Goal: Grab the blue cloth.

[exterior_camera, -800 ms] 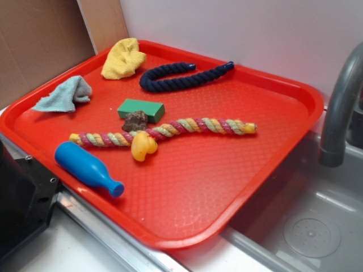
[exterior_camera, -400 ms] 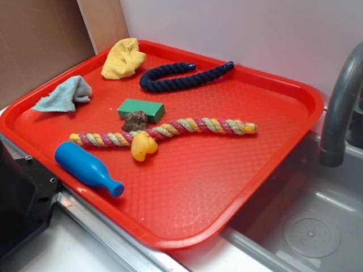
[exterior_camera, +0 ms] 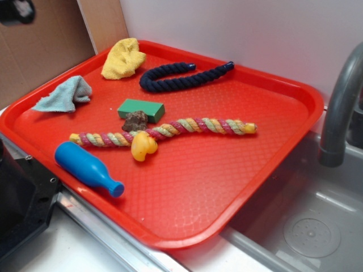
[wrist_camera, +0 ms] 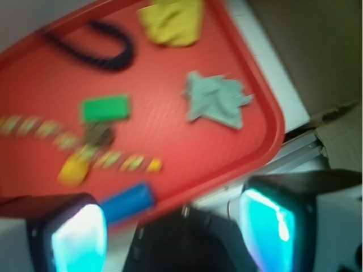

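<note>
Hovering high above the red tray (wrist_camera: 266,107), pincer (wrist_camera: 173,229) spread wide, holding nothing; both fingertips (wrist_camera: 76,238) seen at the bottom of the wrist view, well apart from each other. In the exterior view, only a dark blurred shape at the top left corner, probably part of the pincer (exterior_camera: 16,10), too cut off to judge there.

Blue cloth (wrist_camera: 218,99) lying crumpled on the tray floor, ahead of the pincer and closer to the right fingertip's side, near the tray's rim; untouched, well clear of both fingertips. Same cloth (exterior_camera: 63,94) at the left edge of the tray in the exterior view.

Yellow cloth (wrist_camera: 170,21) farther ahead, beyond the blue cloth, close to the far rim. Dark navy rope (wrist_camera: 93,45) curled farther out, toward the left fingertip's side. Green block (wrist_camera: 105,107) toward the left fingertip's side at mid-distance. Multicoloured rope (wrist_camera: 68,141) and yellow toy (wrist_camera: 74,170) nearer, on the left fingertip's side. Blue bottle (wrist_camera: 127,203) closest, lying just ahead of the gap between the fingertips. Wrist view motion-blurred; finer detail not legible.
</note>
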{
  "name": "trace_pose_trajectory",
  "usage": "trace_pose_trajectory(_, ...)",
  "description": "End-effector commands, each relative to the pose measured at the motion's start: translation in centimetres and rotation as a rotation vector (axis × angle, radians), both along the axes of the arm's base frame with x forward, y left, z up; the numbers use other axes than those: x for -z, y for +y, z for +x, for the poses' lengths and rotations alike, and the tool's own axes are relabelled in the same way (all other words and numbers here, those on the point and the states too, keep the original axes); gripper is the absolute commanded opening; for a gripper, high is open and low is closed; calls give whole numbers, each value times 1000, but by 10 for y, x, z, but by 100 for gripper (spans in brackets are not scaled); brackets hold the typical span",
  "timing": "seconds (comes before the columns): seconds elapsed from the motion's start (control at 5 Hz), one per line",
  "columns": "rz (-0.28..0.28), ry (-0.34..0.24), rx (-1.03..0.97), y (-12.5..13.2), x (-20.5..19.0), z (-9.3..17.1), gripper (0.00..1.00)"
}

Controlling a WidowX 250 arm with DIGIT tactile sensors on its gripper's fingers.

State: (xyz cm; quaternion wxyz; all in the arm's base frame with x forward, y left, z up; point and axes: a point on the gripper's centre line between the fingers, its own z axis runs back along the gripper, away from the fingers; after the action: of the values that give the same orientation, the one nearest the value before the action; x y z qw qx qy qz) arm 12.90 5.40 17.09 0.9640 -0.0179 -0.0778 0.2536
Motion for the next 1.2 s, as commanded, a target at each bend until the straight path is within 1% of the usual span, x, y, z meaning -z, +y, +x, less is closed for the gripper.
trace_pose_trajectory(0.0, 104, -2, -64, 16, 48, 29, 100)
trace_pose_trajectory(0.2, 103, 12, -6, 22, 67, 30, 100)
trace_pose_trajectory(0.4, 100, 57, 2, 38, 87, 31, 100)
trace_pose_trajectory(0.6, 93, 80, -4, 50, 107, 17, 100)
trace_pose_trajectory(0.8, 114, 85, 52, 51, 127, 16, 100)
trace_pose_trajectory(1.0, 138, 51, 112, 50, 131, 22, 100)
